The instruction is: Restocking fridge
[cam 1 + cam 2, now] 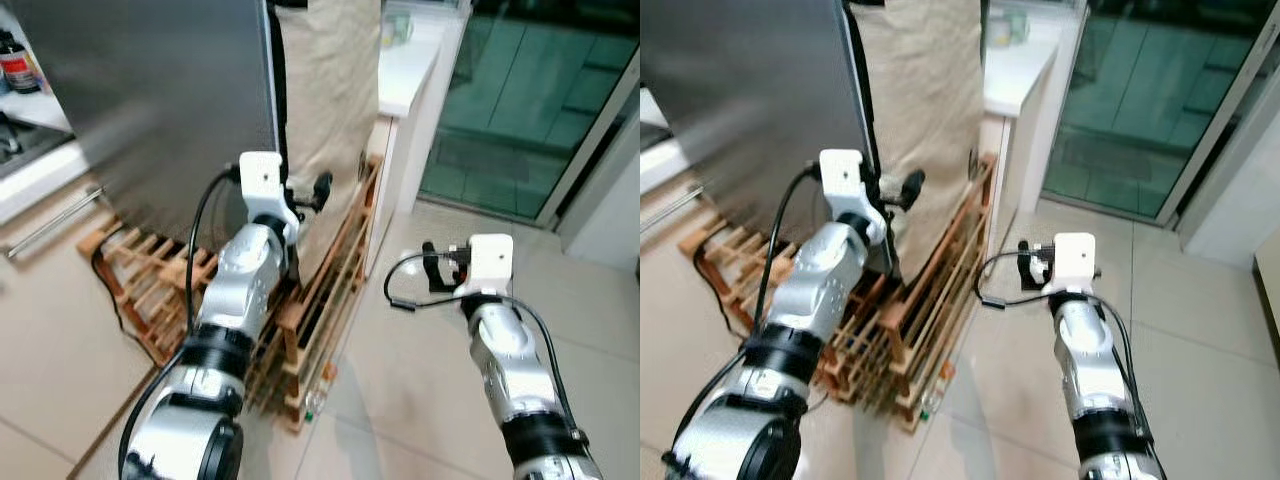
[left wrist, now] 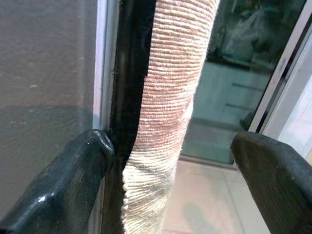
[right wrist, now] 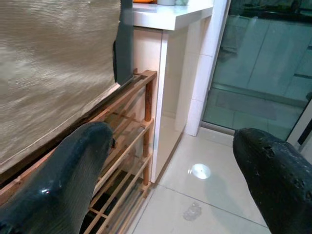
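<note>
Both arms reach forward; left gripper [image 1: 318,192] fingers straddle the fridge door [image 1: 150,100] edge.

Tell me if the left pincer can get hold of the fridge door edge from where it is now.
Probably yes. The left pincer is open right at the fridge door edge, one finger against it; the door's black edge and the hanging cloth sit between the fingers.

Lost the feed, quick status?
Left pincer open, at fridge door edge beside hanging cloth. Right pincer open, empty, over floor. Wooden rack at base.
</note>
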Controlling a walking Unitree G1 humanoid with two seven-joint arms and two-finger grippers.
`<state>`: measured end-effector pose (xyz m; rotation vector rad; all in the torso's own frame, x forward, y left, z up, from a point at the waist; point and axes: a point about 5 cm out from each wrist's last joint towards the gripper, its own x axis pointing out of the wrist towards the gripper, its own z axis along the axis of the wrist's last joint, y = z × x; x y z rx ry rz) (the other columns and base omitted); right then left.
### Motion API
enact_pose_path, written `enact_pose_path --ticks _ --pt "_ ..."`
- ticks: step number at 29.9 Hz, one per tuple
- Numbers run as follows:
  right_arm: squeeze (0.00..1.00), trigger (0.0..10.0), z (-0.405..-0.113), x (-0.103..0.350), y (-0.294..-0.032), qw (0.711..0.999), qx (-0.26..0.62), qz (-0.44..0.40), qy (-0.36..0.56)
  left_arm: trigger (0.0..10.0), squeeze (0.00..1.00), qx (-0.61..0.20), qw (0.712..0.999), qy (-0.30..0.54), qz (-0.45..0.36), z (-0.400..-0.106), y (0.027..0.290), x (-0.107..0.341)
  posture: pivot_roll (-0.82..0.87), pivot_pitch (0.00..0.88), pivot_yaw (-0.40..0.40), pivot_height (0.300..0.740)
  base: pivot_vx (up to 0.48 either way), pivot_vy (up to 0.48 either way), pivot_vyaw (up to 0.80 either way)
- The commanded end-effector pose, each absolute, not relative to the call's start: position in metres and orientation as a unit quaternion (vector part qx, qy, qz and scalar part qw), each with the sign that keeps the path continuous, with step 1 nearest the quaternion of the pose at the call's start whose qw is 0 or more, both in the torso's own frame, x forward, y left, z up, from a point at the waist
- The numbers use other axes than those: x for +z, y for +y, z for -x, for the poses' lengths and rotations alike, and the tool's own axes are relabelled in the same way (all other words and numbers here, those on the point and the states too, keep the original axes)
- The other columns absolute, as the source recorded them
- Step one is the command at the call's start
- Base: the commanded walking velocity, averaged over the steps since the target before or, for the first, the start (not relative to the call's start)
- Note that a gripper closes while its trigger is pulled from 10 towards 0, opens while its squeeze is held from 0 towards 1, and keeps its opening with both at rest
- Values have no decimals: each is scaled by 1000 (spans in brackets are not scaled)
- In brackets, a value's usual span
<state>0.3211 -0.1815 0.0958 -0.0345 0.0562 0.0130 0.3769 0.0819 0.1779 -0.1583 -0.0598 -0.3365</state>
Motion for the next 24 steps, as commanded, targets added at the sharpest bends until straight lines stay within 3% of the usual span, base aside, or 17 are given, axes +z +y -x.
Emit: enact_pose_path --ticks 1,6,7,9,11,12,13,14,16,18,21,22,24 --pt "0 10000 -322 96 -182 999 14 16 39 10000 0 -222 973 -36 59 -378 58 188 -206 0 47 740 0 0 0" --pt "0 10000 -316 86 -157 984 140 40 100 10000 0 -315 944 -41 88 -374 19 201 -221 0 57 740 0 0 0" --pt "0 10000 -311 86 -145 974 191 58 108 10000 0 -371 921 -47 109 -368 -5 210 -231 0 63 740 0 0 0" --pt "0 10000 -310 89 -142 972 199 61 104 10000 0 -395 910 -50 120 -365 -15 214 -231 0 63 740 0 0 0" --pt "0 10000 -313 102 -138 974 190 96 80 10000 0 -494 857 -69 128 -343 -50 228 -248 0 72 740 0 0 0" --pt "0 10000 -313 102 -138 974 190 96 80 10000 0 -494 857 -69 128 -343 -50 228 -248 0 72 740 0 0 0" --pt "0 10000 -319 119 -135 975 176 128 48 10000 0 -578 798 -88 147 -318 -77 243 -261 0 79 740 0 0 0" --pt "0 10000 -319 119 -135 975 176 128 48 10000 0 -578 798 -88 147 -318 -77 243 -261 0 79 740 0 0 0" --pt "0 10000 -320 140 -125 973 192 126 16 10000 0 -623 755 -108 172 -299 -92 259 -273 0 88 740 0 0 0" --pt "0 10000 -320 146 -122 971 201 125 8 10000 0 -633 745 -113 180 -294 -95 263 -273 0 89 740 0 0 0" --pt "0 10000 -317 150 -117 969 216 116 14 10000 0 -605 765 -112 189 -308 -80 261 -267 0 89 740 0 0 0" --pt "0 10000 -313 147 -114 968 226 104 25 10000 0 -567 794 -106 191 -324 -60 256 -254 0 84 740 0 0 0" --pt "0 10000 -311 144 -112 968 231 93 31 10000 0 -542 811 -104 193 -335 -42 253 -248 0 80 740 0 0 0"
